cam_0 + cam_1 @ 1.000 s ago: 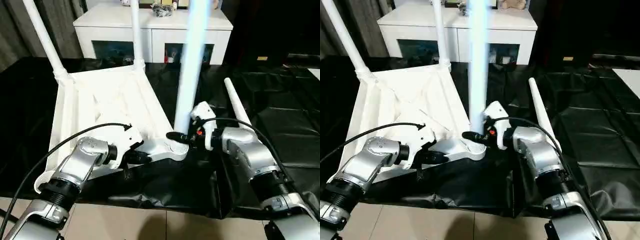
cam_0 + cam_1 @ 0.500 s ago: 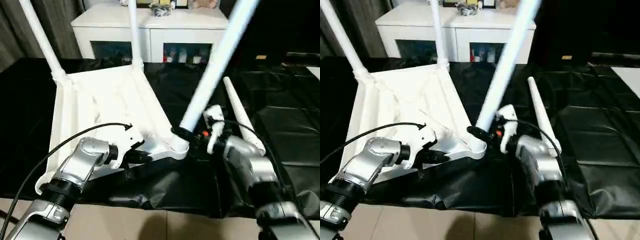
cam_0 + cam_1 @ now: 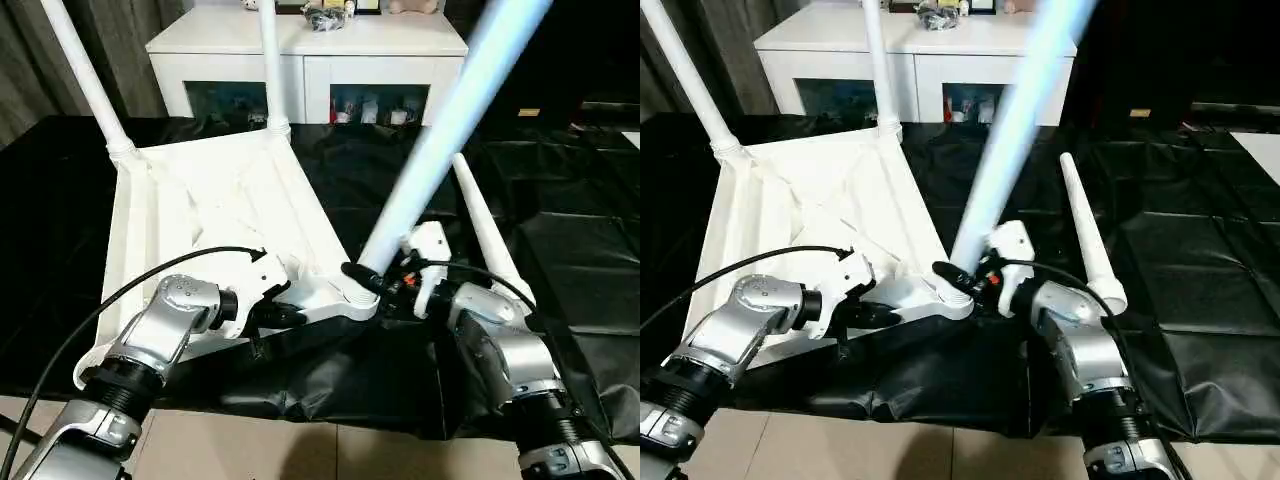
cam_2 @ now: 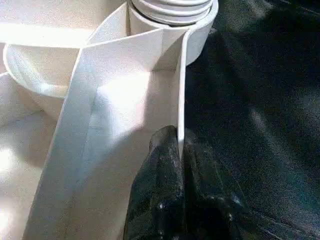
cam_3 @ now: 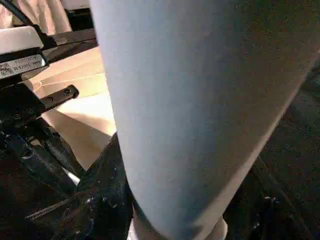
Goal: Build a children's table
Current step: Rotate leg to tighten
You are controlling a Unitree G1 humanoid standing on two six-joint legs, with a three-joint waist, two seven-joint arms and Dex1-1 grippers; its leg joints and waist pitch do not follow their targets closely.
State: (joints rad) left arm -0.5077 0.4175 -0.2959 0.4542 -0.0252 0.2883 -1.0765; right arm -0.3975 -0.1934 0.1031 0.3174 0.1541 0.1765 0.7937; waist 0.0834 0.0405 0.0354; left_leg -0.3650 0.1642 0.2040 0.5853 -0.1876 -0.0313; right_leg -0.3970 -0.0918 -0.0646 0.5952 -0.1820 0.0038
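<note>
Two grippers are gripping parts. Your left gripper (image 4: 180,150) is pinching the thin side wall of the upturned tabletop (image 3: 200,215), its fingers nearly closed, just beside the near corner socket (image 3: 352,295). Your right gripper (image 3: 372,280) is clasping the base of a leg (image 3: 450,120) at that socket, its fingers about half spread; the leg is tilting right. Two legs (image 3: 85,80) are standing in the far sockets. A fourth leg (image 3: 487,230) is lying on the black sheet (image 3: 580,250) to your right.
</note>
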